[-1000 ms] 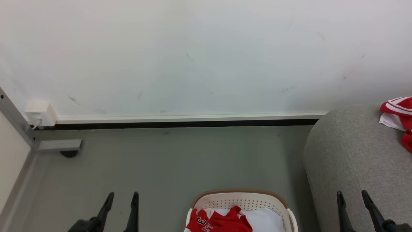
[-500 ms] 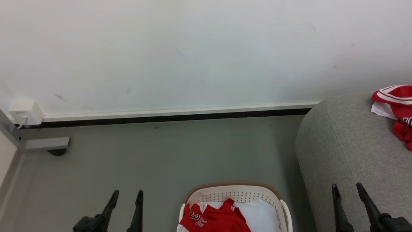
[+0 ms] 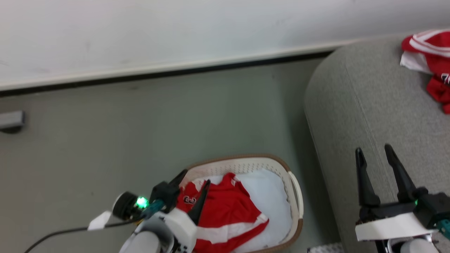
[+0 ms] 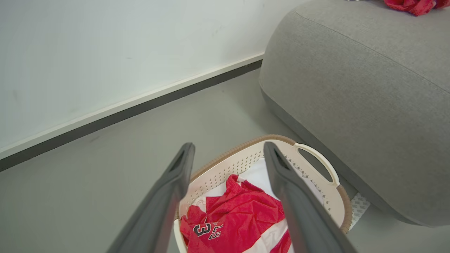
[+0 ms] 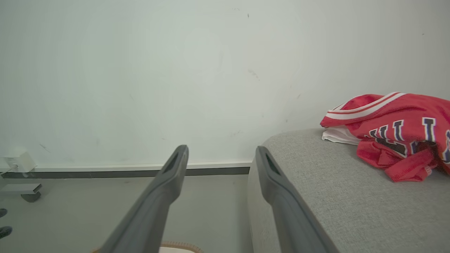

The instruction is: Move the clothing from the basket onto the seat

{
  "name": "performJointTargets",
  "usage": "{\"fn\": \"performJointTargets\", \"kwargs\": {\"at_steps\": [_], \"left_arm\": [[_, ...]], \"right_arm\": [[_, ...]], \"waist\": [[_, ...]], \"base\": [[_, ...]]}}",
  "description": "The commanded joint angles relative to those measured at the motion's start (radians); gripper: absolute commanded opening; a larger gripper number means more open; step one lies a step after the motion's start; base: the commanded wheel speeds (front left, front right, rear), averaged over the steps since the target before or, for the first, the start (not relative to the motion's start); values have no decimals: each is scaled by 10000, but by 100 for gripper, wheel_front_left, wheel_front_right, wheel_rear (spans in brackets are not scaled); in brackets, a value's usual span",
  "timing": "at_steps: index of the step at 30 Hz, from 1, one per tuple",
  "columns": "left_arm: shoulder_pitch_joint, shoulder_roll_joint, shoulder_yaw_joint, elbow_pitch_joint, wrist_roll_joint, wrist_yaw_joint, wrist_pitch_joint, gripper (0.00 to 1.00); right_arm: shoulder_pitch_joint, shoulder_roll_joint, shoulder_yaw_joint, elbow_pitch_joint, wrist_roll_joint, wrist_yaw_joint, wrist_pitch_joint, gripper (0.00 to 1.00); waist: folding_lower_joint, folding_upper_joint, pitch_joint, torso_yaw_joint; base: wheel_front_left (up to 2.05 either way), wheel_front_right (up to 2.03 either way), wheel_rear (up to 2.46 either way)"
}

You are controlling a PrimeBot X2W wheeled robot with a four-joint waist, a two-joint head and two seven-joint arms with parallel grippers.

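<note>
one left gripper point(image 3: 196, 176) gapes above basket point(image 3: 242, 162) rim; seat point(image 3: 351, 105) edge near.

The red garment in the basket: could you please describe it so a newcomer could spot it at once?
Start at the big grey seat; on the floor beside its rounded end stands a cream perforated basket with a brown rim. Inside lies the crumpled red garment with white stripes. The other red garment lies up on the seat, not in the basket.
</note>
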Motion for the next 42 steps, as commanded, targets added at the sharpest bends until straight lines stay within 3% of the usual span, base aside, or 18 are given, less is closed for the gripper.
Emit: {"fn": "performJointTargets", "kwargs": {"at_steps": [1,12,22,30,36,37,38,41,42], "left_arm": [[-575,84,-255,337,207,-21,99,100],[-3373,481,-2182,2743,1215,-23,1849,100],[-5083,826,-3651,4651,1924,-26,3468,100],[-5955,1407,-3882,5462,2134,-3,3659,100],[-6165,1368,-4143,5861,2269,-7,3618,100],[-6207,1334,-4179,5919,2249,-8,3600,92],[-6237,1300,-4213,5983,2231,-9,3557,48],[-6345,1232,-4291,6152,2115,-12,3411,0],[-6374,1211,-4309,6201,2062,-13,3388,0]], "right_arm": [[-409,16,69,-157,64,-3,2,100],[-2124,31,655,-1058,841,-3,3,100],[-2661,34,833,-2045,1631,-3,3,100],[-2720,35,964,-2597,2062,-3,3,100],[-2465,35,822,-2702,2046,-3,3,100],[-2421,34,774,-2713,2044,-3,3,100],[-2381,34,733,-2726,2056,-3,3,100],[-2266,35,633,-2744,2057,-3,3,100],[-2250,34,615,-2750,2065,-3,3,100]], "waist": [[-3,-1,1264,-756],[-3,-1,3747,-1859],[-3,-1,5502,-2535],[-3,-1,6374,-2952],[-3,-1,6529,-2922],[-3,-1,6551,-2914],[-3,-1,6570,-2903],[-3,-1,6611,-2867],[-3,-1,6616,-2860]], "base": [[0,0,0],[0,0,0],[0,0,0],[0,0,0],[0,0,0],[0,0,0],[0,0,0],[0,0,0],[0,0,0]]}}
